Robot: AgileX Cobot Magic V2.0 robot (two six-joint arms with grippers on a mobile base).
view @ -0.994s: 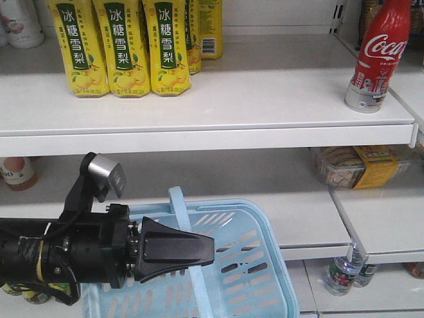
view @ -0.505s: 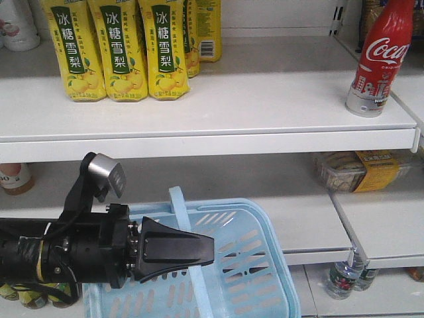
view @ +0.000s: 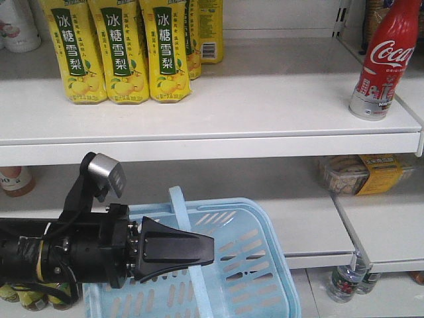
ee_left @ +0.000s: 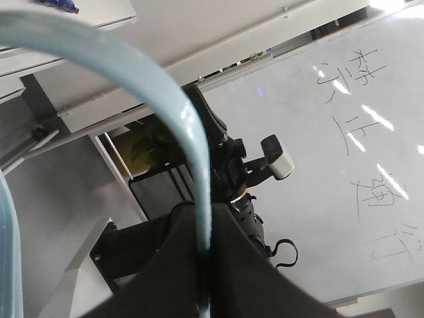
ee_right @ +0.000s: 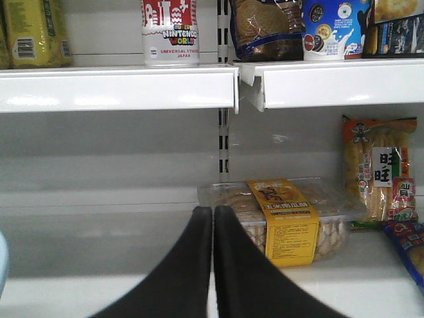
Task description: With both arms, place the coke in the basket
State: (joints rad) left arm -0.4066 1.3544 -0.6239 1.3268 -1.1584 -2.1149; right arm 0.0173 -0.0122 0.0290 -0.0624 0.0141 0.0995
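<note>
Your left gripper (view: 209, 248) grips the basket (view: 262, 262) by its hoop handle, and the basket's lower half is cut off at the frame's bottom edge. Your right gripper (ee_right: 212, 218), seen only from its own wrist, is closed on nothing. The coke (view: 384, 63) stands upright at the upper shelf's (view: 232, 99) front right corner, its top cropped, with yellow cartons (view: 119, 53) at that shelf's left end.

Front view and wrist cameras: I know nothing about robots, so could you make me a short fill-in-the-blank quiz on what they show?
The coke stands on the same shelf as the ___ drink packs. The left tool is shut on the handle of the basket, which is light ___. The right tool is shut and holds ___.
Missing words: yellow; blue; nothing.
</note>
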